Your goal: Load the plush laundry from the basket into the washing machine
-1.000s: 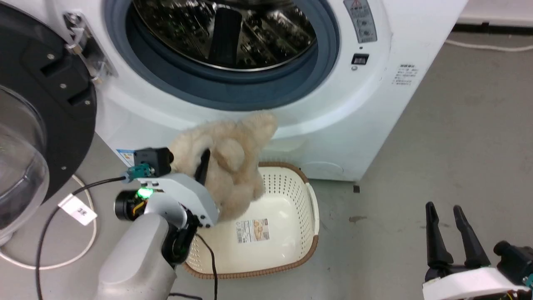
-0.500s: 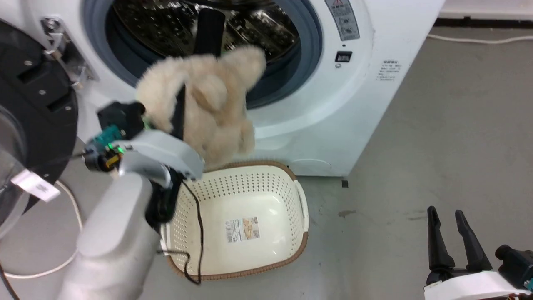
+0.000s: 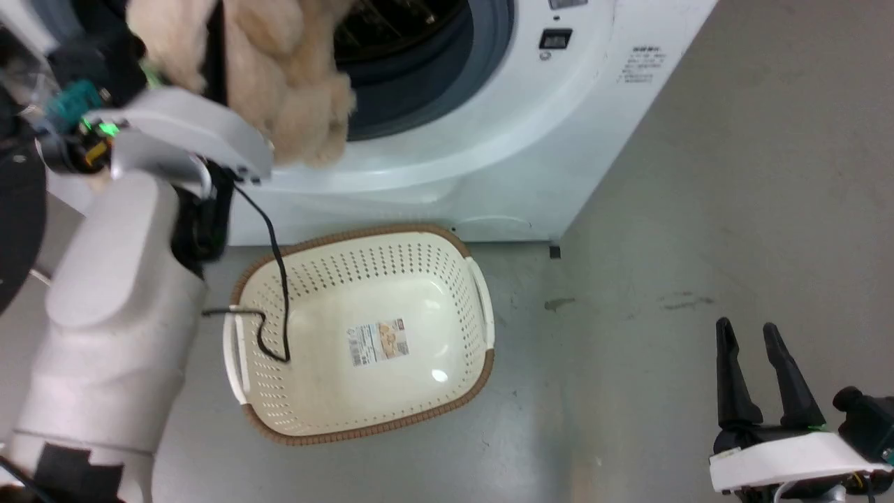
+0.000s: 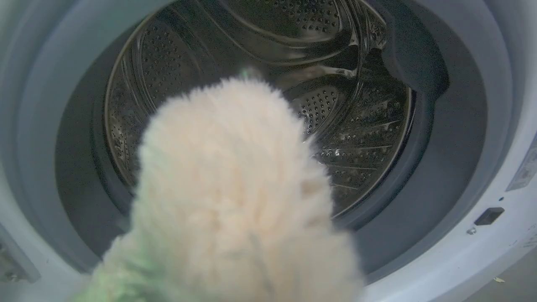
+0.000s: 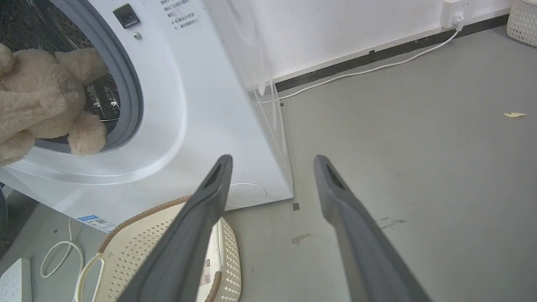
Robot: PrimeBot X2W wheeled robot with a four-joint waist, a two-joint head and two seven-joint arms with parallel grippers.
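A: Left gripper (image 3: 218,52), state?

B: Closed into the plush laundry (image 3: 293,84). One dark finger shows pressed deep in the fur, and the other is buried. In the left wrist view the fur hides both fingers. The toy hangs at the mouth of the washing machine (image 3: 489,147), its feet just over the lower lip of the door ring (image 3: 433,91). Cannot tell whether its far end has passed the ring into the drum (image 4: 335,105).

A: Handling?

B: Judged light, soft and very compressible. The fur squashes round the finger and the limbs dangle. It is unlikely to slip and is not fragile. A grip through the thick body is the sound hold. Held by a limb alone it would swing and might snag on the ring.

A: Right gripper (image 3: 746,328)?

B: Fingers spread apart with nothing between them. It is near right, above the floor and well apart from the machine.

A: The basket (image 3: 391,269)?

B: On the floor just in front of the machine, with no laundry in it. A black cable (image 3: 279,279) from the left arm droops above it.

A: Any writing?

B: The sticker (image 3: 379,342) on the basket bottom has print and a small picture, illegible. A block of small print (image 3: 641,64) on the machine's right front is too small to read in either view. A blue-edged sticker (image 5: 94,221) low on the front is also unreadable. No brand made out.
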